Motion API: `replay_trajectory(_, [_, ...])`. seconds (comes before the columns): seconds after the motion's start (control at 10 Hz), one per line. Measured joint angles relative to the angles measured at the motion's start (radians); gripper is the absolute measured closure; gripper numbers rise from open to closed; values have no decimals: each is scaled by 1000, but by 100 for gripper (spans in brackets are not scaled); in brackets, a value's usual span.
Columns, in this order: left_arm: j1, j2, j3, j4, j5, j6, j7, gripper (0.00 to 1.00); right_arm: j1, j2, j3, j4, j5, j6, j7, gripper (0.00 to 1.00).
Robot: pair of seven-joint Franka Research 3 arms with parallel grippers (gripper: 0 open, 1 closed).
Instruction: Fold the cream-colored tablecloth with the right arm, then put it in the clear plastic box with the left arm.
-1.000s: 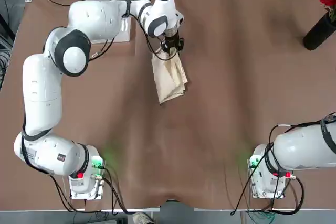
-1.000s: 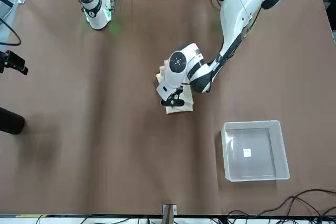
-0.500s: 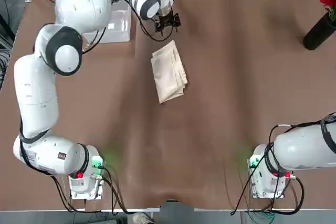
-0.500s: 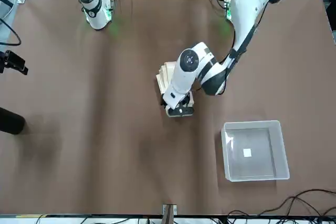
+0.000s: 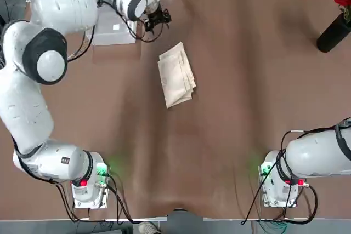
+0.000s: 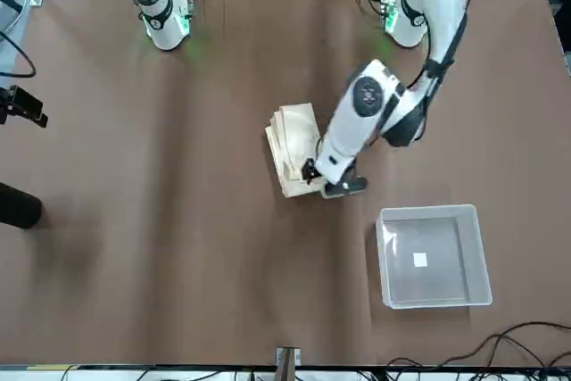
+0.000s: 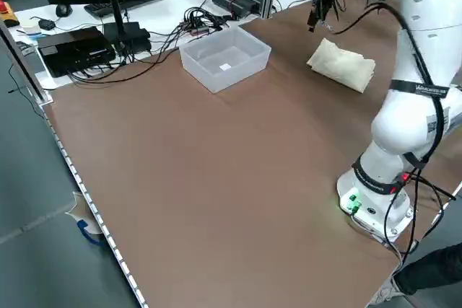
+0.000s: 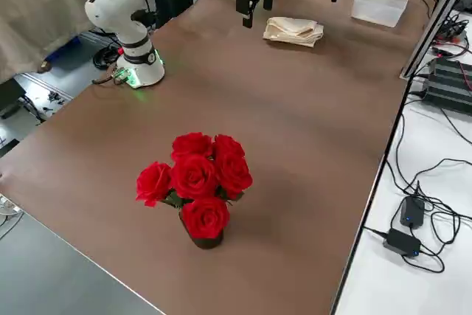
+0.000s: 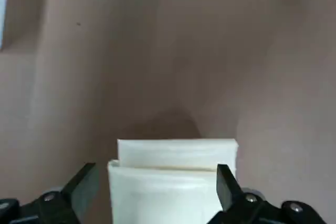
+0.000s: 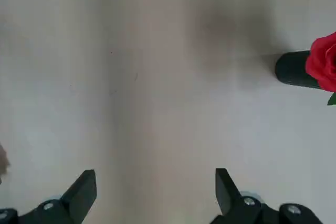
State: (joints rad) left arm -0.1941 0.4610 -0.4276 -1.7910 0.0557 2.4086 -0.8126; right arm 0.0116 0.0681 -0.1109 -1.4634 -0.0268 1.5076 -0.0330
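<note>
"What does the top view give you?"

"A flat, folded cream fabric tablecloth (image 5: 176, 75) lies on the brown table (image 5: 219, 135). The left arm's black two-finger gripper (image 5: 158, 20) hangs between it and the square translucent plastic box (image 5: 114, 30)."

"And the front view?"

"The left gripper overlaps one corner of the cloth there; perhaps it hovers just above, but I can't tell whether they touch. The box sits apart from the cloth. The right arm's small dark gripper (image 6: 27, 106) is parked well away, at the robot's right."

"Left side view?"

"The cloth lies in a layered rectangle on the table, outside the box."

"Right side view?"

"Same cloth, near the box, with red roses in a black vase (image 8: 195, 182) well apart from both."

"The left wrist view, then?"

"Its two fingers stand wide apart, gripping nothing, with the cloth's folded layers showing beyond them."

"And the right wrist view?"

"Those fingers are spread as well, with bare tabletop between them."
</note>
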Motion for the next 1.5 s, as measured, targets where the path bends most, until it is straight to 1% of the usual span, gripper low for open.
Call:
replay_trajectory(0.1, [-28, -22, 59, -38, -76, 25, 59, 0, 1, 0, 0, 0, 0, 3, -1, 0])
replay_trajectory(0.2, [-34, -32, 85, -70, -146, 48, 116, 0, 2, 0, 0, 0, 0, 5, -1, 0])
replay_trajectory(0.3, [-33, -34, 99, -102, -189, 71, 168, 0, 3, 0, 0, 0, 0, 7, -2, 0])
replay_trajectory(0.4, [-33, -33, 111, -151, -227, 120, 229, 0, 4, 0, 0, 0, 0, 7, -2, 0])
replay_trajectory(0.5, [-33, -32, 117, -221, -272, 198, 298, 0, 6, 0, 0, 0, 0, 7, -2, 0])
replay_trajectory(0.6, [-33, -31, 118, -281, -329, 259, 369, 0, 8, 0, 0, 0, 0, 7, -2, 0])
replay_trajectory(0.7, [-34, -32, 118, -316, -396, 280, 449, 0, 10, 0, 0, 0, 1, 7, -2, 0])
replay_trajectory(1.0, [-42, -33, 117, -344, -673, 283, 752, 0, 12, 0, 0, 0, 33, 9, -2, 0])
replay_trajectory(1.2, [-44, -33, 117, -351, -819, 283, 932, 0, 12, -3, 0, 1, 35, 10, -2, 0])
replay_trajectory(1.5, [-44, -32, 117, -369, -1063, 283, 1191, 0, 12, -5, -2, 1, 35, 10, -2, 0])
